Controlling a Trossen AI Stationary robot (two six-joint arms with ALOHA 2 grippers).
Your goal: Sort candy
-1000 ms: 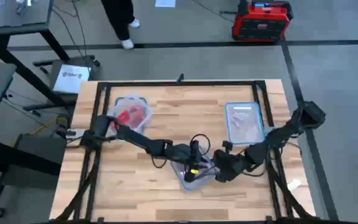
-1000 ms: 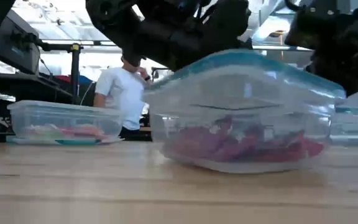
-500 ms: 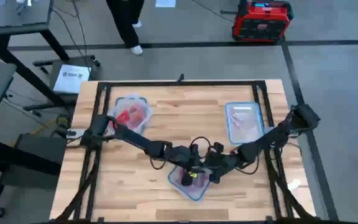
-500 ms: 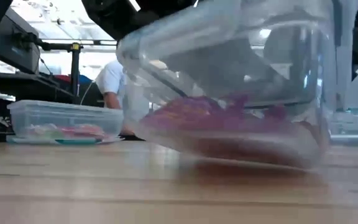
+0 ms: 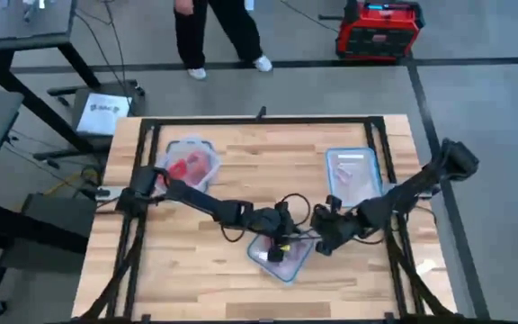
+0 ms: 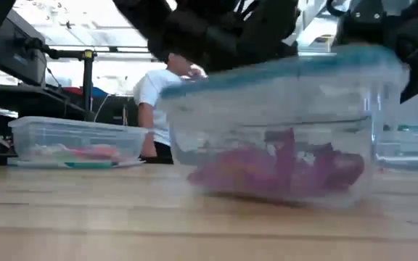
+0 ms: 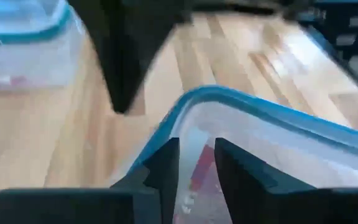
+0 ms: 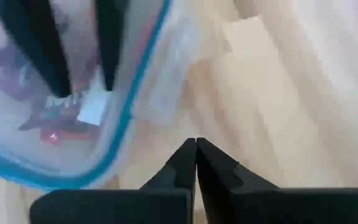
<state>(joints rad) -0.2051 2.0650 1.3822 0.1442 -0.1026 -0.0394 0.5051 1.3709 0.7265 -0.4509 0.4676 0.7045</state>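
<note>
The left gripper seems clamped on the rim of the near clear tub; the right gripper, fingers together, hovers just beside its rim.

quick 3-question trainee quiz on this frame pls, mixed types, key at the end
1. True or false: the right gripper is shut on a piece of candy.
2. Multiple choice: seen from above, where is the left gripper? A) over the tub of red candy at the far left, B) at the rim of the near centre tub, C) off the table.
3. Short answer: how many clear tubs are on the table, counting the far-left tub and the far-right tub?

Key
1. False: its fingers are shut on nothing, over bare table beside the tub.
2. B.
3. Three.
</note>
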